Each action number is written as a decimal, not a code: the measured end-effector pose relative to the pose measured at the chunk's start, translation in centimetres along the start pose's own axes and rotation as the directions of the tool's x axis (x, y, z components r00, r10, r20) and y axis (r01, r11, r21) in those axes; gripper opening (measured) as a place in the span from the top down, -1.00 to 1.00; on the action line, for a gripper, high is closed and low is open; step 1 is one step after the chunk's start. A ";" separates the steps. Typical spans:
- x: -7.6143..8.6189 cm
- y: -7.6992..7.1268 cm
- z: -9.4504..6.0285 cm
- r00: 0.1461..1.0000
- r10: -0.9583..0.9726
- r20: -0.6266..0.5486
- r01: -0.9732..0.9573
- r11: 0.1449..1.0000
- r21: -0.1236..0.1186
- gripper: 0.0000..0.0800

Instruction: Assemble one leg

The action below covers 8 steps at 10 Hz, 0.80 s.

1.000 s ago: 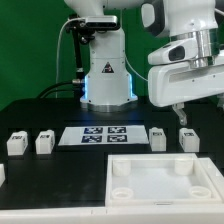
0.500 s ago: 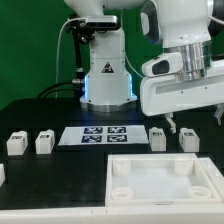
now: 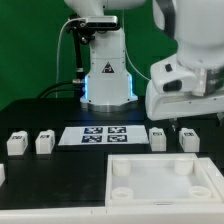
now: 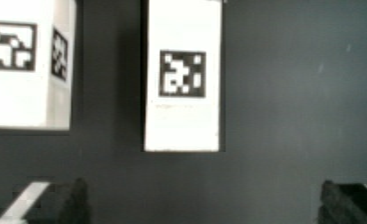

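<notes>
Four legs, small white blocks with tags, stand in a row on the black table. Two are at the exterior view's left (image 3: 15, 143) (image 3: 44, 143), and two are at its right (image 3: 158, 138) (image 3: 188, 140). My gripper (image 3: 190, 124) hangs just above the two right legs, open and empty. In the wrist view one leg (image 4: 183, 75) lies lengthwise ahead of the gripper (image 4: 205, 205), with its tag facing up. A second leg (image 4: 29, 65) lies beside it. The dark fingertips (image 4: 55, 203) stand wide apart with nothing between them.
The marker board (image 3: 100, 135) lies flat between the two pairs of legs. A large white square tray-like piece (image 3: 165, 182) with round corner sockets lies at the front. Another white part (image 3: 2, 172) shows at the left edge. The robot base (image 3: 105, 75) stands behind.
The hand has come down and forward over the two right legs and now hides more of the background. The legs have not moved.
</notes>
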State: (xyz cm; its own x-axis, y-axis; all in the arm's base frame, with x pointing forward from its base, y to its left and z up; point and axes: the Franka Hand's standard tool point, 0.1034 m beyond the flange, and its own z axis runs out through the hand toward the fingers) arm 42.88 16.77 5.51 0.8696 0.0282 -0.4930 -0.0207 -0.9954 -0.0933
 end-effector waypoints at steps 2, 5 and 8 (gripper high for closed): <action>0.2 -0.5 0.5 0.984 0.002 0.178 -0.002 1.000 0.000 -0.62; 0.9 -0.6 0.5 0.976 0.002 0.216 -0.003 1.000 0.004 -0.62; -0.2 0.1 2.9 0.968 0.022 0.249 -0.021 1.000 -0.008 -0.62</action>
State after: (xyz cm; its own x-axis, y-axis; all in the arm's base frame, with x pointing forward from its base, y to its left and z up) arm 41.32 16.96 3.07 0.7187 0.0277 -0.6948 -0.0350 -0.9965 -0.0759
